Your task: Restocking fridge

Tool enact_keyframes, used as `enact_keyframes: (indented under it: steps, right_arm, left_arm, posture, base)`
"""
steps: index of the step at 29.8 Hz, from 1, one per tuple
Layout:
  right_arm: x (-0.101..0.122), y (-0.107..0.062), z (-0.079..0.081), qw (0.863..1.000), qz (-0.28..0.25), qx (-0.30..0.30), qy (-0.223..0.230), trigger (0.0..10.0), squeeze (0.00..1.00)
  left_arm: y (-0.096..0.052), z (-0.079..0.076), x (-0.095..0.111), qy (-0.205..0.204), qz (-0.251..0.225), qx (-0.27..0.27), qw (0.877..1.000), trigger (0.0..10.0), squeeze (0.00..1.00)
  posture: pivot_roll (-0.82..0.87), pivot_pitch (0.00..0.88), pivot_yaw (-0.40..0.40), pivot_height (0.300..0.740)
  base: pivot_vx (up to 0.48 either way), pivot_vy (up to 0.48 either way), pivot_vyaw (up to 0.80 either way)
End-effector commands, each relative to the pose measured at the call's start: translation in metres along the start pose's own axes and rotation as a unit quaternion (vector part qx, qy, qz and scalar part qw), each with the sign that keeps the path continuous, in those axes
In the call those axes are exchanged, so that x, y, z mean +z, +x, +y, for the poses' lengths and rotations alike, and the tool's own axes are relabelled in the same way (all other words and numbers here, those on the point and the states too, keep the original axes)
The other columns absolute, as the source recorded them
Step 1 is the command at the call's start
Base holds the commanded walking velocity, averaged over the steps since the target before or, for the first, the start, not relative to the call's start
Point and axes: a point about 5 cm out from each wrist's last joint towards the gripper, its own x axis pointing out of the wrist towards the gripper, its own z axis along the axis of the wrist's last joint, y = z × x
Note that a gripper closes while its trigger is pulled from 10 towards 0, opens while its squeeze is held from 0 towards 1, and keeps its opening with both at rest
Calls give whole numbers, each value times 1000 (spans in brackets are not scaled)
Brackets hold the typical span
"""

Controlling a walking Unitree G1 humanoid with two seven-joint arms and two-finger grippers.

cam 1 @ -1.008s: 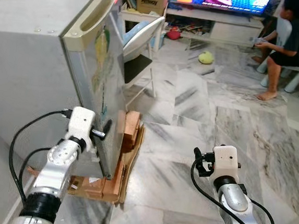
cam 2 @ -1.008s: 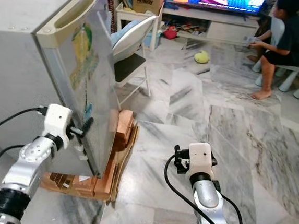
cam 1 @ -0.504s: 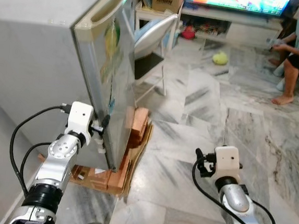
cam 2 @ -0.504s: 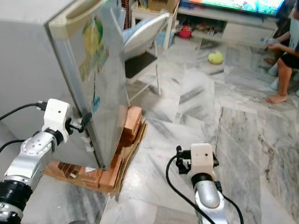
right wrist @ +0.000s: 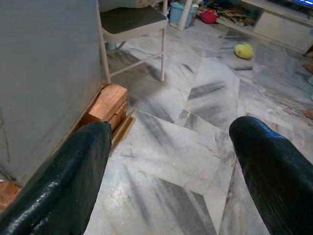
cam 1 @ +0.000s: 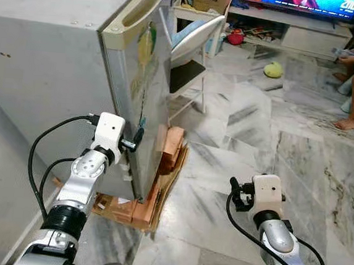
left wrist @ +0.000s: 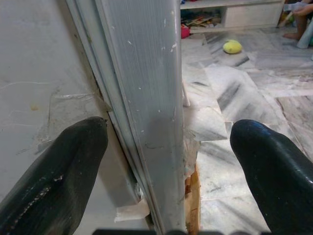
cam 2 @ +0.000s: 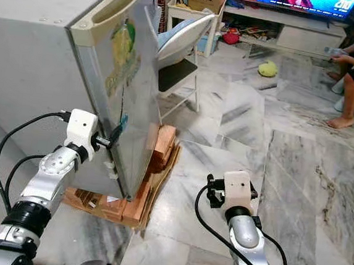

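Two hands, one job: the left hand [left wrist: 161,161] straddles the upright edge of the fridge door [cam 1: 144,98], fingers spread wide either side, gripping nothing. The fridge [cam 1: 52,66] stands on bricks. Right hand [right wrist: 171,166] hangs open over the floor [cam 1: 276,135], farther off

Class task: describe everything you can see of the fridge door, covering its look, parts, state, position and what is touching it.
The fridge door is a tall silvery metal panel, scuffed, with a cream top cap holding a recessed handle slot. Yellow-green stickers mark its front. It looks closed or nearly so against the grey fridge body. The left tool is open, its two black fingers straddling the door's edge near mid-height. The fridge stands on bricks and cardboard on the marble floor.
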Motion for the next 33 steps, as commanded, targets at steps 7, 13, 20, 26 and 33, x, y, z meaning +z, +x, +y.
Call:
enact_keyframes:
  steps: [7,13,20,26,33]
  right_arm:
    - [-9,-1,-3,1000,28,5,-12,10000,0]
    - [-21,-3,1,997,63,25,-28,10000,0]
    - [-51,-13,-2,984,160,49,-53,10000,0]
    - [-53,-11,0,982,168,64,-59,10000,0]
    - [-53,-11,3,980,173,74,-60,10000,0]
  left_arm:
    - [12,-17,12,-11,-14,-41,999,10000,0]
    - [23,-31,24,-5,-26,-61,998,10000,0]
    - [37,-80,52,16,-62,-152,986,10000,0]
    - [9,-180,83,56,-136,-400,905,10000,0]
    - [10,-186,84,32,-130,-421,897,10000,0]
  posture:
    - [-31,41,-11,740]
    - [-33,37,-14,740]
    - [-37,30,-20,740]
    - [-37,21,-26,740]
    - [-45,21,-23,740]
  base:
    - [0,0,0]
    - [0,0,0]
    - [0,0,0]
    - [0,0,0]
    - [0,0,0]
